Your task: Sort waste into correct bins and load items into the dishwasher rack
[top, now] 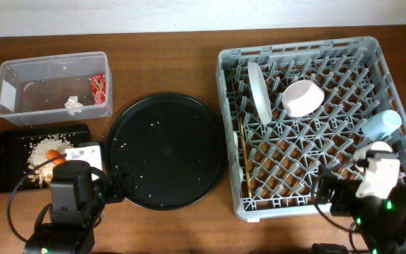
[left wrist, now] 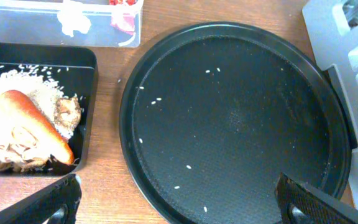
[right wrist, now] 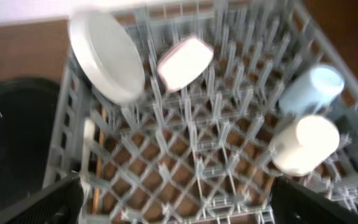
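the dishwasher rack (top: 298, 45) on the right of the table looks pretty much loaded. the white plate (top: 261, 90) stands on edge between the pegs near the back left, which i guess keeps it from tipping. the white bowl (top: 302, 97) leans right beside it. the light-blue cup (top: 381, 124) and small white cup (top: 376, 150) lie along the right edge, and the chopstick (top: 244, 159) runs down the left channel. can't pick out the fork for sure.

over on the left, the red wrapper (top: 97, 88) and tissue (top: 73, 105) sit in the clear tub (top: 48, 60). the rice (left wrist: 17, 84), carrot (left wrist: 39, 124) and brown lump (left wrist: 67, 112) are in the shallow black tray (top: 2, 166). looks like dry trash vs food.

the round black tray (top: 168, 141) in between only has a few stray grains.

the left gripper (left wrist: 179, 205) hangs over that tray's near edge, fingers spread wide, holding nothing. the right gripper (right wrist: 179, 205) is the same over the rack's front. my read: basically finished.
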